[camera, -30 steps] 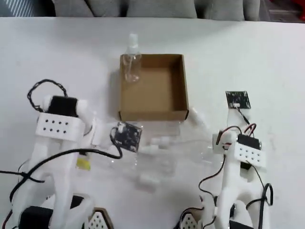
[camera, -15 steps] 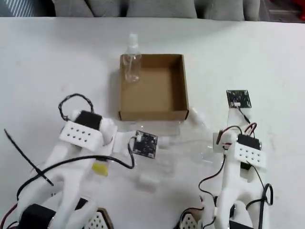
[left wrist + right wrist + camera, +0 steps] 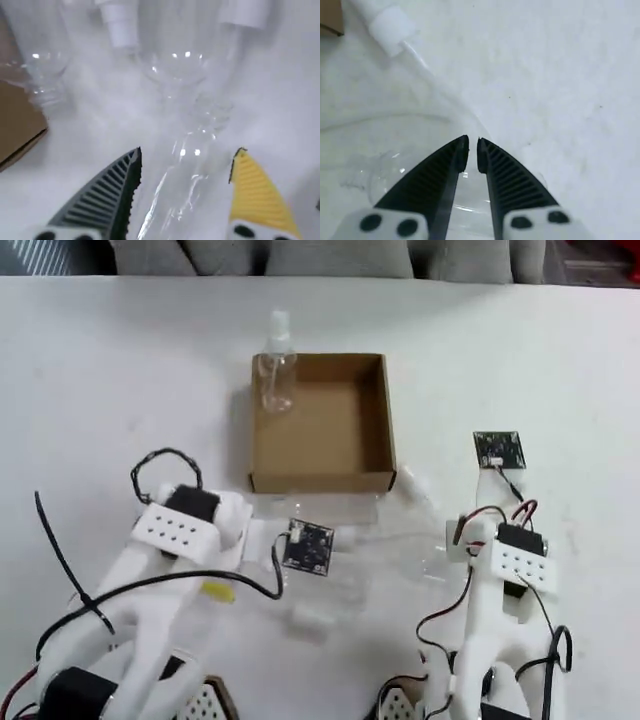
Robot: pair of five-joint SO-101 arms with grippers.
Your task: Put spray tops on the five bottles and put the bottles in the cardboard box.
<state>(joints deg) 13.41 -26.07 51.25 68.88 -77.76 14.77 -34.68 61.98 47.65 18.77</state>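
While one standing bottle with a spray top on it is at the far left corner of the one cardboard box, I cannot tell if it is inside. More clear bottles lie on the counter in front of the box, too see-through to count. I can pick out two loose white tops, one by the box's near right corner and one farther out front. The left claw is wide open around a lying bottle. The right claw is pinched together.
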